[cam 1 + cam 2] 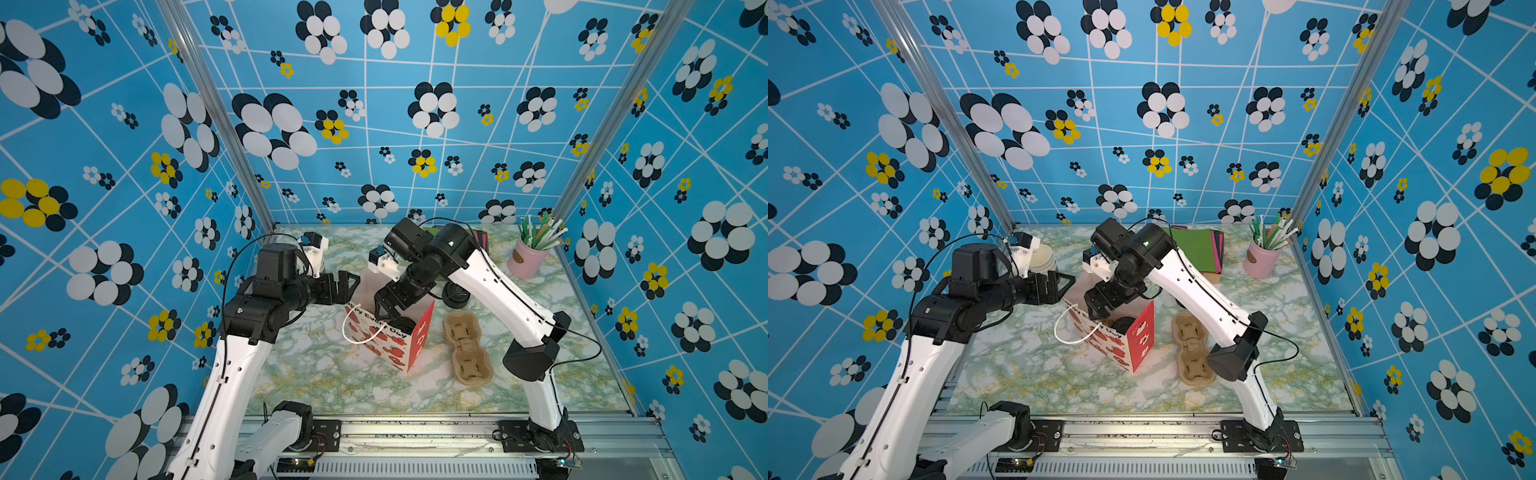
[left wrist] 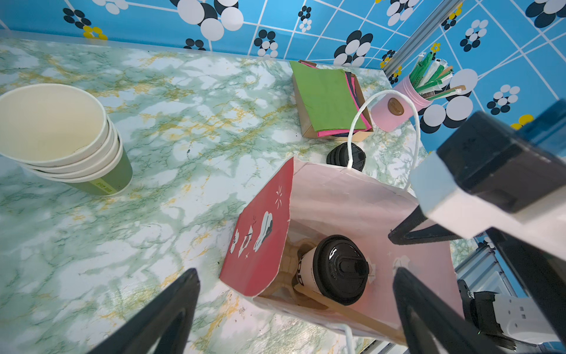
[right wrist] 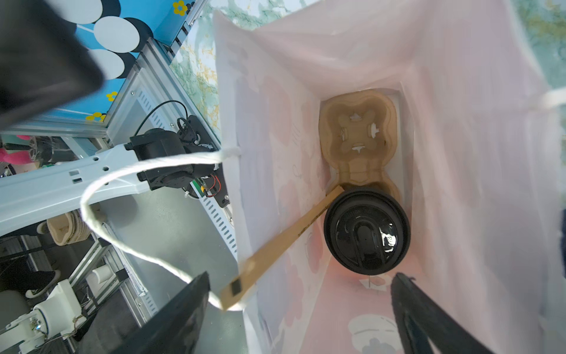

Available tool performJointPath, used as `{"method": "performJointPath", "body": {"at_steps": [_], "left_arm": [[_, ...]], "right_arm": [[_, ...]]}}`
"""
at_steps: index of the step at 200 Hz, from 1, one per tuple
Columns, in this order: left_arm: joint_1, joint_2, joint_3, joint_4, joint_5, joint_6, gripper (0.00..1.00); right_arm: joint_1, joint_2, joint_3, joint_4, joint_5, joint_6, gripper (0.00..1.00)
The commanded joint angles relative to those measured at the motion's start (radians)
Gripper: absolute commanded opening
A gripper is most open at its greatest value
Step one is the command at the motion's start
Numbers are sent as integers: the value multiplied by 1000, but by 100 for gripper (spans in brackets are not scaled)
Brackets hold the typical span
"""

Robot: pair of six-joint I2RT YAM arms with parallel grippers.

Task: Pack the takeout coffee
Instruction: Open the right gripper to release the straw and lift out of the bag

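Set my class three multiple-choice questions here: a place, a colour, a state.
1. Where is the coffee cup? A on a shelf; B in the cup holder inside the paper bag; C on the floor.
2. Its lid's colour? A white; B black; C green.
3. The right gripper is: A open; B shut on the cup; C shut on a spoon.
Answers: B, it stands in the holder at the bag's bottom; B, the lid looks black; A, its jaws stand apart, empty.
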State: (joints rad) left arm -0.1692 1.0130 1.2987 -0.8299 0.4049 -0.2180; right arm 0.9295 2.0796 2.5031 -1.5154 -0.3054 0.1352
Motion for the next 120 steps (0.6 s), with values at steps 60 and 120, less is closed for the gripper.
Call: {"method": "performJointPath", "body": {"at_steps": [60,120], "left_arm": [[10,-10,-18,14,22,-4,100],[10,-7,-11,14,20,-2,100]], "right_arm": [[11,-9,25,33,-37,20,98],[9,-221,-28,150,256,-4,97]]}}
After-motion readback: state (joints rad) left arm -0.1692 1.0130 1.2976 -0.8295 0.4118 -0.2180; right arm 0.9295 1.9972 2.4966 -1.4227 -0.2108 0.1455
